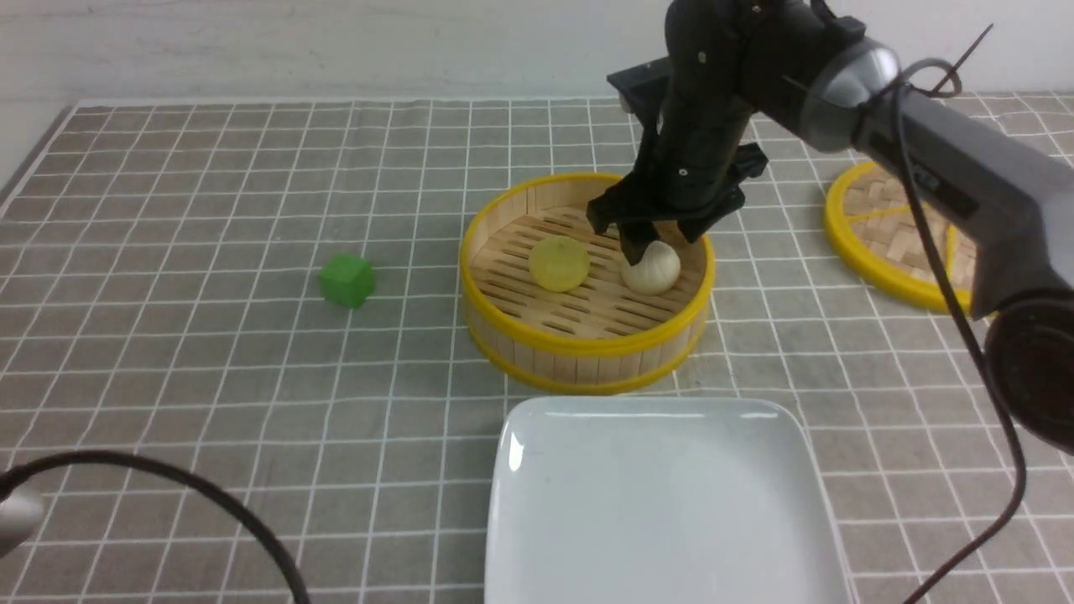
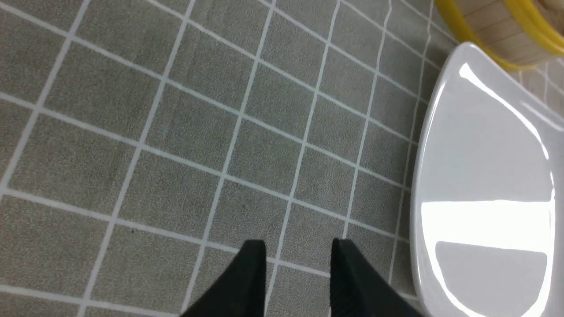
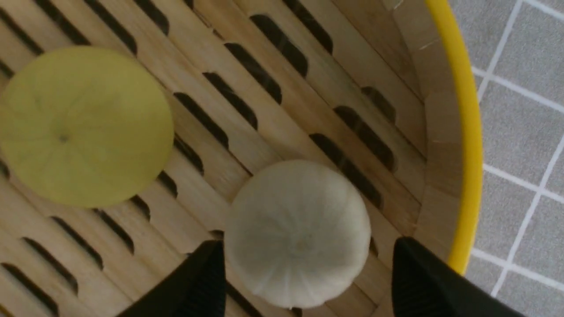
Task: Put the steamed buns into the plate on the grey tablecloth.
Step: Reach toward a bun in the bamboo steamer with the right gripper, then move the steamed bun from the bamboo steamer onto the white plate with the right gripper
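Note:
The pale yellow steamed bun (image 1: 559, 262) and the beige-white steamed bun (image 1: 652, 268) lie in the bamboo steamer basket (image 1: 587, 348). My right gripper (image 1: 646, 243) is open and reaches down into the basket, its fingers on either side of the beige-white bun (image 3: 297, 233) without closing on it. The yellow bun (image 3: 83, 127) lies apart beside it. The white plate (image 1: 663, 503) sits empty on the grey tablecloth (image 1: 210, 210), just in front of the basket. My left gripper (image 2: 298, 248) hovers low over the cloth beside the plate (image 2: 484, 154), empty, with a narrow gap between its fingers.
A green cube (image 1: 346, 279) sits on the cloth left of the basket. The woven yellow-rimmed lid (image 1: 889, 235) lies at the far right, partly behind my right arm. A black cable (image 1: 210, 495) crosses the front left corner.

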You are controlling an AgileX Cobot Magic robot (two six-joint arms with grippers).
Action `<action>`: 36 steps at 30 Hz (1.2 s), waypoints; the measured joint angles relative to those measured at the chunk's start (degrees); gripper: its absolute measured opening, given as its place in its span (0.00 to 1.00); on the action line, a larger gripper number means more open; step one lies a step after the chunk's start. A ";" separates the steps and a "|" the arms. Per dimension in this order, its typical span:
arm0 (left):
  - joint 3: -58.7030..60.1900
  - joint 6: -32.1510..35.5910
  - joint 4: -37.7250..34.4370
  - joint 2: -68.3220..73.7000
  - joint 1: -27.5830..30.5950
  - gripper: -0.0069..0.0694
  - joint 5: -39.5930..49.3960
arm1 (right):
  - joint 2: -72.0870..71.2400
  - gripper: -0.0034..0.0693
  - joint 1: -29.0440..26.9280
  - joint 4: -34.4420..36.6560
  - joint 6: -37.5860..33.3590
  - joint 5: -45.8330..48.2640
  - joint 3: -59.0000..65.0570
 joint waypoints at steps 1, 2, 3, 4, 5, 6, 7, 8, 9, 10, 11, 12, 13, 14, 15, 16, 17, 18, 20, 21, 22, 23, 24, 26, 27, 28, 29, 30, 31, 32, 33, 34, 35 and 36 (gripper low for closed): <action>0.00 0.19 0.00 0.33 0.00 0.41 0.04 | 0.11 0.72 0.00 0.00 0.00 0.00 0.00; -0.63 0.99 0.06 1.76 0.00 0.41 0.21 | 0.64 0.71 0.00 0.00 0.00 -0.07 0.00; -1.17 1.47 0.06 2.76 0.00 0.41 0.28 | 1.02 0.69 0.00 0.00 0.00 -0.19 -0.05; -1.78 1.96 0.06 4.39 0.00 0.41 0.36 | 1.72 0.65 0.00 0.00 0.00 -0.41 -0.10; -2.02 2.12 0.06 4.97 0.00 0.41 0.36 | 2.00 0.62 0.00 0.00 0.05 -0.48 -0.10; -2.16 2.28 0.06 5.46 0.00 0.41 0.29 | 2.12 0.57 0.00 0.00 0.05 -0.68 -0.10; -2.23 2.35 0.12 5.70 0.00 0.41 0.29 | 2.24 0.51 0.00 0.00 0.05 -0.90 -0.10; -2.27 2.39 0.12 5.86 0.00 0.41 0.29 | 2.24 0.45 0.00 0.00 0.05 -0.97 -0.11; -2.27 2.39 0.12 5.92 0.00 0.41 0.35 | 2.17 0.33 0.00 -0.05 0.05 -0.95 -0.30; -2.32 2.39 0.12 5.92 0.00 0.41 0.35 | 2.04 0.27 0.00 -0.05 0.05 -0.81 -0.36; -2.34 2.39 0.12 5.92 0.00 0.41 0.40 | 1.79 0.19 0.00 -0.05 0.05 -0.55 -0.42; -2.34 2.39 0.12 5.92 0.00 0.41 0.40 | 1.40 0.13 0.00 -0.05 0.05 -0.13 -0.41; -2.34 2.39 0.12 5.92 0.00 0.41 0.40 | 1.06 0.09 0.00 -0.05 0.05 0.33 -0.48; -2.34 2.39 0.12 5.92 0.00 0.41 0.40 | 0.40 0.08 0.00 0.11 0.05 0.79 -0.76; -2.34 2.39 0.12 5.92 0.00 0.41 0.40 | -0.52 0.08 0.00 0.23 0.05 1.10 -1.11; -2.34 2.39 0.12 5.92 0.00 0.41 0.34 | -2.07 0.08 0.00 0.26 0.05 1.15 -1.31; -2.34 2.39 0.12 5.92 0.00 0.41 0.34 | -3.11 0.08 0.00 0.39 0.05 1.29 -1.31; -2.34 2.39 0.12 5.92 0.00 0.41 0.34 | -5.87 0.08 0.00 0.53 0.05 1.48 -1.31; -2.39 2.39 0.16 5.92 0.00 0.41 0.34 | -9.08 0.08 0.00 0.92 0.05 1.53 -1.35; -2.36 2.39 0.16 5.92 0.00 0.41 0.34 | -11.48 0.08 0.00 1.56 0.05 1.58 -1.30; -2.36 2.39 0.16 5.92 0.00 0.41 0.34 | -14.06 0.08 0.00 2.17 0.05 1.55 -0.99; -2.36 2.39 0.16 5.92 0.00 0.41 0.34 | -16.80 0.08 0.00 3.56 0.05 1.55 -0.02; -2.36 2.39 0.16 5.92 0.00 0.41 0.34 | -19.68 0.08 0.00 4.84 0.05 1.51 2.09; -2.36 2.39 0.16 5.92 0.00 0.41 0.34 | -23.82 0.08 0.00 6.88 0.05 1.50 5.27; -2.36 2.39 0.16 5.92 0.00 0.41 0.34 | -28.01 0.08 0.00 8.97 0.05 1.56 10.22; -2.36 2.39 0.16 5.92 0.00 0.41 0.34 | -30.89 0.08 0.00 10.30 0.05 1.56 14.39; -2.36 2.39 0.16 5.92 0.00 0.41 0.34 | -33.63 0.08 0.00 11.47 0.00 1.56 18.93; -2.36 2.39 0.16 5.92 0.00 0.41 0.34 | -36.12 0.08 0.00 12.38 -0.32 1.62 23.67; -2.36 2.39 0.16 5.92 0.00 0.41 0.34 | -38.78 0.08 0.00 13.28 -0.57 1.63 29.35; -2.36 2.39 0.43 5.92 0.00 0.41 0.29 | -40.62 0.08 0.00 13.78 -0.73 1.71 34.01; -2.36 2.39 0.66 5.92 0.00 0.41 0.29 | -41.89 0.08 0.00 14.07 -0.86 1.76 37.64; -2.36 2.42 1.19 5.92 0.00 0.41 0.16 | -43.14 0.08 0.00 14.56 -0.98 1.70 41.98; -2.36 2.58 1.81 5.92 0.00 0.41 -0.01 | -44.12 0.08 0.00 15.32 -1.22 1.53 46.85; -2.36 2.64 2.55 5.92 0.00 0.41 -0.16 | -44.43 0.09 0.13 15.70 -1.58 1.23 49.88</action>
